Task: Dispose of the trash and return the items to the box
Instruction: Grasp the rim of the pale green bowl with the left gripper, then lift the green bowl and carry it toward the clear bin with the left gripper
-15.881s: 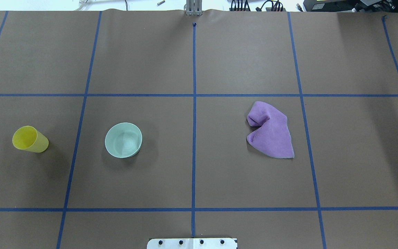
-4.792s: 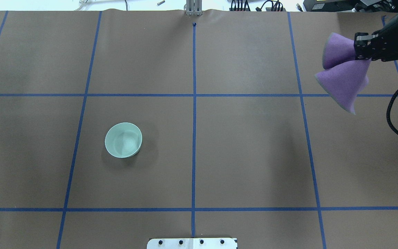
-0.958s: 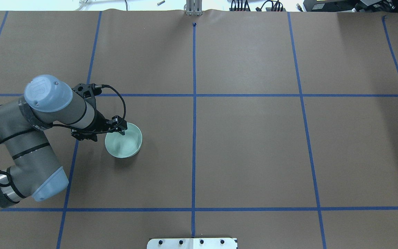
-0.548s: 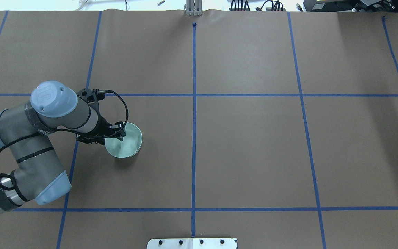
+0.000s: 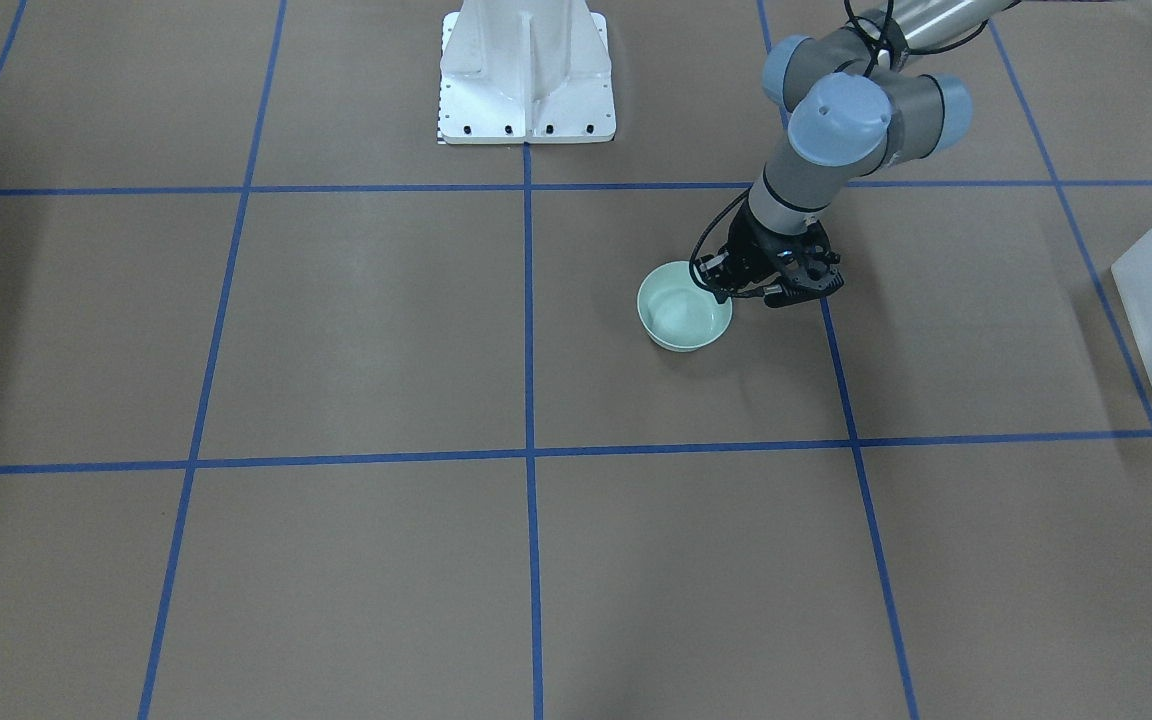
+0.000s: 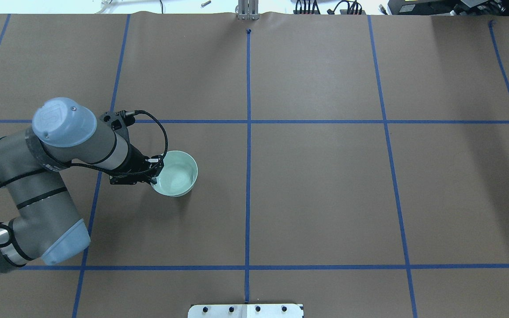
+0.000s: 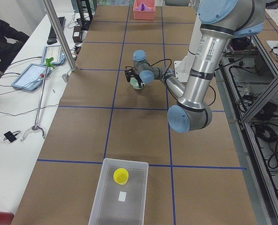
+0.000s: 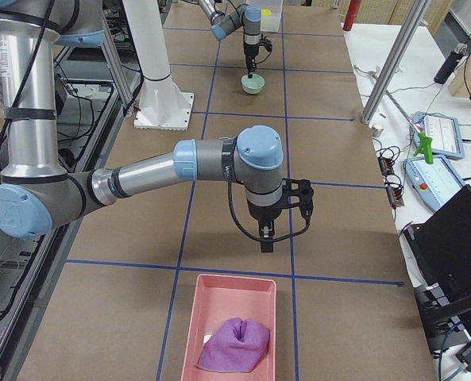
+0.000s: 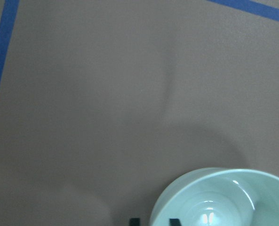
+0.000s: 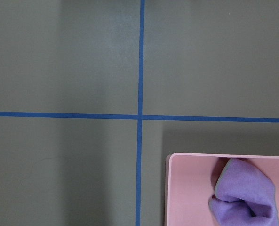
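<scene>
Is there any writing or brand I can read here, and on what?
Label on the left arm's grey metal tube: print too small to read.
Raised logo on its pale blue round joint cap: too faint to read.
No other text shows.

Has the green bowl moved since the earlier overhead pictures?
Yes. In the overhead view the bowl has shifted right, toward the central blue tape line; the left gripper holds its rim.

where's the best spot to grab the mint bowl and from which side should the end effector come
Pinch the mint bowl at its thin rim, one finger inside, one outside, coming down from above on the side nearest the left arm. It is mouth up and looks too wide to span. The left end effector pinches it there.
</scene>
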You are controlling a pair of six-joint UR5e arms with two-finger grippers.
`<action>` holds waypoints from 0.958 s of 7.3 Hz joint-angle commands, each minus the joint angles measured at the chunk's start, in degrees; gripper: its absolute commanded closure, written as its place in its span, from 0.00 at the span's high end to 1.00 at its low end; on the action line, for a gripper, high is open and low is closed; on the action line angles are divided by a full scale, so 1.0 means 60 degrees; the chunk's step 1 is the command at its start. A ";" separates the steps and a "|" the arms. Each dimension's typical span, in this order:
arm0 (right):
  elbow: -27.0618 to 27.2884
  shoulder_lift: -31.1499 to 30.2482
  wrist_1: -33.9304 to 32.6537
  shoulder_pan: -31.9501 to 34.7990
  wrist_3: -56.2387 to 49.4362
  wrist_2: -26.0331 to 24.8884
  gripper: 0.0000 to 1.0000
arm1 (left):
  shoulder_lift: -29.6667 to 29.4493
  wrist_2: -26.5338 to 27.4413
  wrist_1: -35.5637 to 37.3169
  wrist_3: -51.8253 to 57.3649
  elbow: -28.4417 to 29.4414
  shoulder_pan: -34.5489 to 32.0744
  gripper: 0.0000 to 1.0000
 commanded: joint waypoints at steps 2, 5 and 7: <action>0.0117 -0.0045 -0.0012 -0.0160 -0.0012 0.0178 1.00 | -0.0012 -0.1461 0.0898 0.0136 -0.0750 -0.1878 0.00; -0.0232 -0.0118 -0.0013 -0.0921 0.0206 0.0047 1.00 | 0.0339 -0.2266 0.1379 0.3817 0.0519 -0.4953 0.00; -0.0774 -0.0119 0.0017 -0.1244 0.0559 0.0003 1.00 | 0.0603 -0.3349 0.2024 0.5813 0.1471 -0.7165 0.00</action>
